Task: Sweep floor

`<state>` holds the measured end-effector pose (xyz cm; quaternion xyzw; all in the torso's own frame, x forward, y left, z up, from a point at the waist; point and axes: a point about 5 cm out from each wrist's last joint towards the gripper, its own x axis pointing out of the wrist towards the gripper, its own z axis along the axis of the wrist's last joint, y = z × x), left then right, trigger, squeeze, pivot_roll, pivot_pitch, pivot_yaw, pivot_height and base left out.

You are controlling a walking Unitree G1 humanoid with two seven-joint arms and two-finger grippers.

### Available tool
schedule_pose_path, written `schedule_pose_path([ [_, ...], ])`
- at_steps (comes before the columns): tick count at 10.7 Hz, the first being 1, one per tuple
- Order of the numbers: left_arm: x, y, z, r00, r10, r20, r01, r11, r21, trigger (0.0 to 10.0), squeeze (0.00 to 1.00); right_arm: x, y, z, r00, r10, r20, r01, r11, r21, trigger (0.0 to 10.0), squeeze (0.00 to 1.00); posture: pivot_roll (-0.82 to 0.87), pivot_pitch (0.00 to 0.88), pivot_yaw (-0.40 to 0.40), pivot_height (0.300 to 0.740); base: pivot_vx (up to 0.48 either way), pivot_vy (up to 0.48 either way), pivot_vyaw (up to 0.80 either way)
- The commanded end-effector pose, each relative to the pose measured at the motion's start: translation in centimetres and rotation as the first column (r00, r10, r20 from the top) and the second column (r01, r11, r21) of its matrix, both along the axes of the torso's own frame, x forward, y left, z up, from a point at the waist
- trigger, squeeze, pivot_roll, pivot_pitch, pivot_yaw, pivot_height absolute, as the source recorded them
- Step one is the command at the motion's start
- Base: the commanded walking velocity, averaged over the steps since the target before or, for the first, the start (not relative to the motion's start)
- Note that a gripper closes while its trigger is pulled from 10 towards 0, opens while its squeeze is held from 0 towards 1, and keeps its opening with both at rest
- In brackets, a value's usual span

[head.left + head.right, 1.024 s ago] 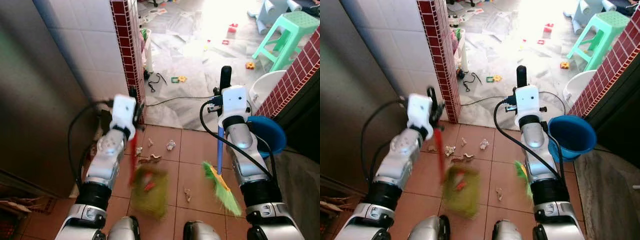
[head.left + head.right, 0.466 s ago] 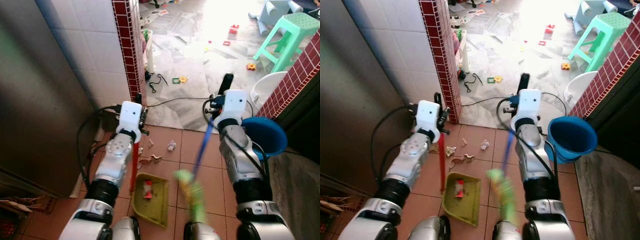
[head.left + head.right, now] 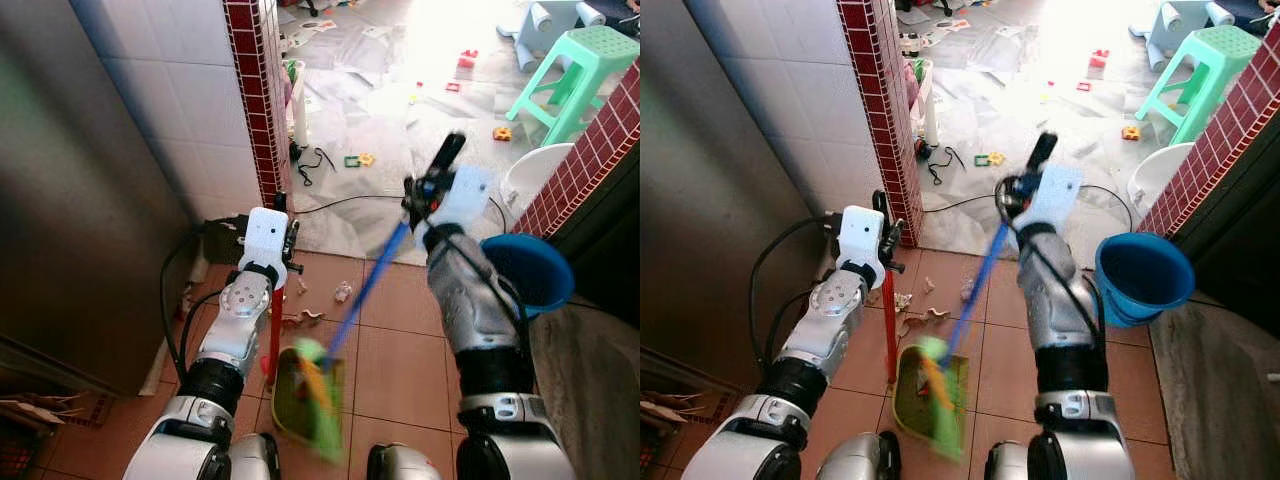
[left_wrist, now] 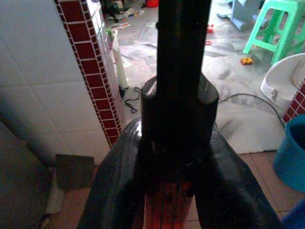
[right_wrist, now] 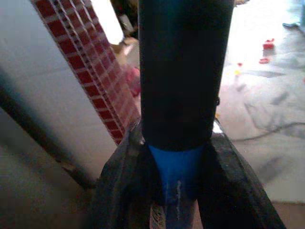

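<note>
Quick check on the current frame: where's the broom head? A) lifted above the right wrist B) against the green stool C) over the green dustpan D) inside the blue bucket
C: the broom's green bristles blur across the green dustpan on the tiles, its blue handle slanting up to the right gripper.

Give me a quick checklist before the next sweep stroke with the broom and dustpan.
1. Left pincer clamped on the red dustpan handle: ok.
2. Right pincer clamped on the blue broom handle: ok.
3. Dustpan down on the tiles: ok.
4. Green bristles over the pan: ok, though blurred.
5. Paper scraps gathered from the tiles ahead: not ok.
6. Blue bucket apart from the broom: ok.
</note>
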<state>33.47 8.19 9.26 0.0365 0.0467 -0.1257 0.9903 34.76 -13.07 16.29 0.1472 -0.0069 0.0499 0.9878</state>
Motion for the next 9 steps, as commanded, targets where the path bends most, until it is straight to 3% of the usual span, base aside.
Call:
schedule_pose_path([
  [1, -0.1, -0.2, -0.8, 0.999, 0.004, -0.051, -0.005, 1.000, -0.006, 10.0, 0.00, 0.4, 0.3, 3.0, 0.992, 0.051, 0.113, -0.057, 0.997, 0.050, 10.0, 0.00, -0.07, 0.077, 0.057, 0.740, 0.000, 0.000, 0.00],
  [4, 0.0, -0.2, -1.1, 0.998, 0.003, -0.061, -0.004, 1.000, -0.017, 10.0, 0.00, 0.6, -1.0, 5.8, 0.968, 0.065, 0.241, -0.057, 0.998, -0.042, 10.0, 0.00, -0.07, 0.072, 0.057, 0.740, 0.000, 0.000, 0.00],
  [6, -0.1, -0.4, -1.2, 0.997, -0.011, -0.071, 0.009, 0.999, -0.040, 10.0, 0.00, 0.6, -2.0, 6.8, 0.955, 0.028, 0.297, 0.002, 0.995, -0.099, 10.0, 0.00, -0.07, 0.069, 0.060, 0.740, 0.000, 0.000, 0.00],
  [7, -0.1, -0.4, -1.3, 0.997, -0.028, -0.079, 0.023, 0.998, -0.065, 10.0, 0.00, 0.4, -3.0, 8.0, 0.926, -0.015, 0.378, 0.090, 0.979, -0.181, 10.0, 0.00, -0.07, 0.067, 0.060, 0.740, 0.000, 0.000, 0.00],
  [8, -0.1, -0.4, -1.3, 0.997, -0.029, -0.077, 0.024, 0.998, -0.056, 10.0, 0.00, 0.2, -3.9, 7.4, 0.920, -0.047, 0.388, 0.150, 0.959, -0.240, 10.0, 0.00, -0.08, 0.062, 0.060, 0.740, 0.000, 0.000, 0.00],
  [9, 0.0, -0.4, -1.1, 0.997, -0.039, -0.070, 0.035, 0.997, -0.064, 10.0, 0.00, 0.0, -4.3, 6.8, 0.923, -0.078, 0.376, 0.177, 0.956, -0.235, 10.0, 0.00, -0.08, 0.059, 0.058, 0.740, 0.000, 0.000, 0.00],
])
